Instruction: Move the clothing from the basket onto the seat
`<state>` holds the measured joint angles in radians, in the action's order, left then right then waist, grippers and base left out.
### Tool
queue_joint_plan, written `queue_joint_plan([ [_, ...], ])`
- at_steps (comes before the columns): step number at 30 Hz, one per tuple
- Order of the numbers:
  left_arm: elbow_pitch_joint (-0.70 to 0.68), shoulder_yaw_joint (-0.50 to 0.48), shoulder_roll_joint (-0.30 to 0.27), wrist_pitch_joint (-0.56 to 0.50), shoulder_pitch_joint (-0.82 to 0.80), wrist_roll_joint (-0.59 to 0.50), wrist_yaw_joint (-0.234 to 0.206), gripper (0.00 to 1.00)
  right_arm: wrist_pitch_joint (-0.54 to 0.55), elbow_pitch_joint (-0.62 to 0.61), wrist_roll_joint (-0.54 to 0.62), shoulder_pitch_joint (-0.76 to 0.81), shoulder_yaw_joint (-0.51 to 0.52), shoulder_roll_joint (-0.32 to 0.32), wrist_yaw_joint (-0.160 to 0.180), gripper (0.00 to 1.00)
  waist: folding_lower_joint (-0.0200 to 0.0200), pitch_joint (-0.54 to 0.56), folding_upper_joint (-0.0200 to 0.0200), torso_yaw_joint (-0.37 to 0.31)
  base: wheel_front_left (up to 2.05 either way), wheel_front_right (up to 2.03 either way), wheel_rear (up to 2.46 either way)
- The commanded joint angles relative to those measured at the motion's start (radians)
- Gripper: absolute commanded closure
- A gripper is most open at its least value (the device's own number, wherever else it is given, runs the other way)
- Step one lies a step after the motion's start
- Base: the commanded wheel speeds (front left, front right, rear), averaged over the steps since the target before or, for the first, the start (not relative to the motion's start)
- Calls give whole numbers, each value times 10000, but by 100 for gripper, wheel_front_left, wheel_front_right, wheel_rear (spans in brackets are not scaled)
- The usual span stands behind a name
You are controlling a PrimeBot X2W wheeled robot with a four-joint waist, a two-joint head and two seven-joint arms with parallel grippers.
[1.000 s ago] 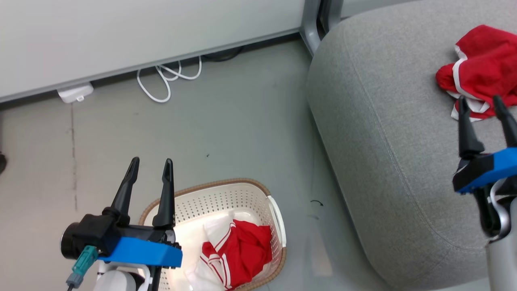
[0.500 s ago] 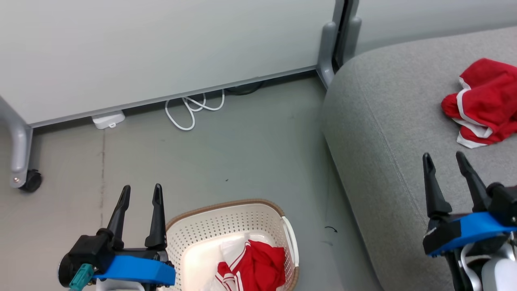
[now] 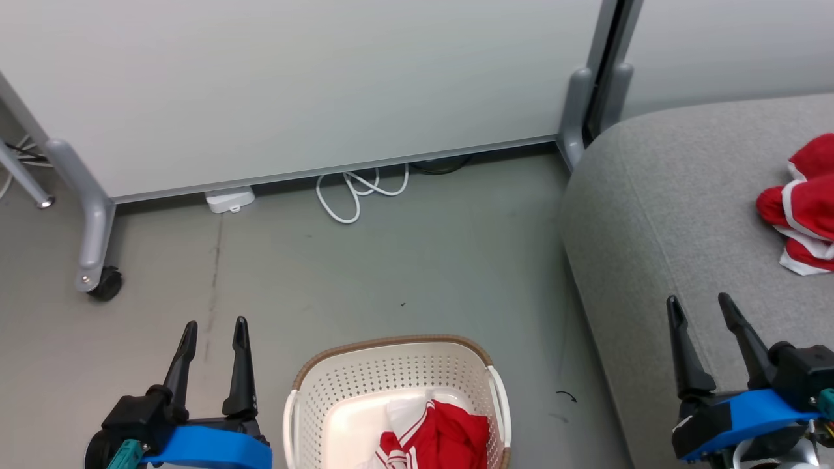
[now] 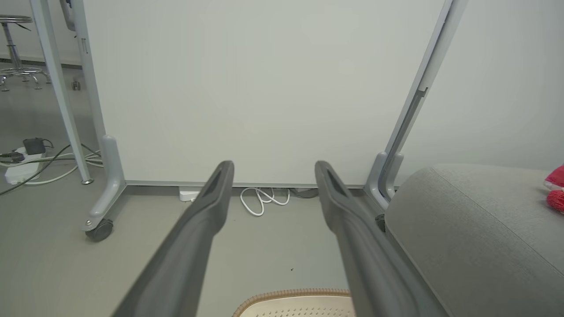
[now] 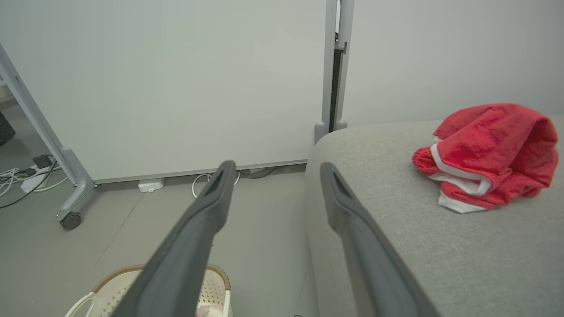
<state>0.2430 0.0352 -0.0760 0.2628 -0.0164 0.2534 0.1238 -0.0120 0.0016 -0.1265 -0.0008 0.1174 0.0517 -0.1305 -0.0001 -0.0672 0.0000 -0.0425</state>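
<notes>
Basket (image 3: 391,381) on the floor, one red garment (image 3: 449,440) with white stripes bunched in its near right corner, partly cut off by the bottom edge of the head view. Another red garment (image 3: 805,208) lies on the seat (image 3: 658,215), well right of the basket. Both arms moving: left jaws spread and empty, just left of the basket; right jaws spread and empty, over the seat's front edge, right of the basket. Judged: one piece left to move. Risks: the garment sits low against the perforated wall, so a finger coming down could strike the brown rim or catch a hole and drag or tip the light basket. A shallow pinch may take only one fold, and the cloth could slip out during the carry and drop to the floor between basket and seat. White cable (image 3: 358,195) beyond the basket, well apart from it.
</notes>
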Motion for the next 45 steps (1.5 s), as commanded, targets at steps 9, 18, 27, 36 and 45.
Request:
queue_joint_plan([
  [9, 297, -227, 57, 30, 96, -57, 72, 0, -236, 402, 9, 147, -374, -15, -5, 0, 1, 248, 0, 721, 0, 0, 0],
  [18, 621, -304, 74, 30, 56, -93, 63, 0, -303, 694, -86, 234, -624, -15, -5, 0, 1, 397, 0, 1000, 0, 0, 0],
  [27, 665, -386, 66, 28, 71, -107, 72, 0, -325, 753, -107, 195, -688, -14, -5, 0, 1, 365, 0, 959, 0, 0, 0],
  [36, 677, -320, 49, 30, 25, -174, 74, 0, -309, 821, -182, 112, -707, -15, -5, 0, 1, 323, 0, 906, 0, 0, 0],
  [45, 659, -278, 78, 28, 58, -231, 75, 0, -364, 860, -290, 80, -790, -16, -5, 0, 1, 225, 0, 770, 0, 0, 0],
])
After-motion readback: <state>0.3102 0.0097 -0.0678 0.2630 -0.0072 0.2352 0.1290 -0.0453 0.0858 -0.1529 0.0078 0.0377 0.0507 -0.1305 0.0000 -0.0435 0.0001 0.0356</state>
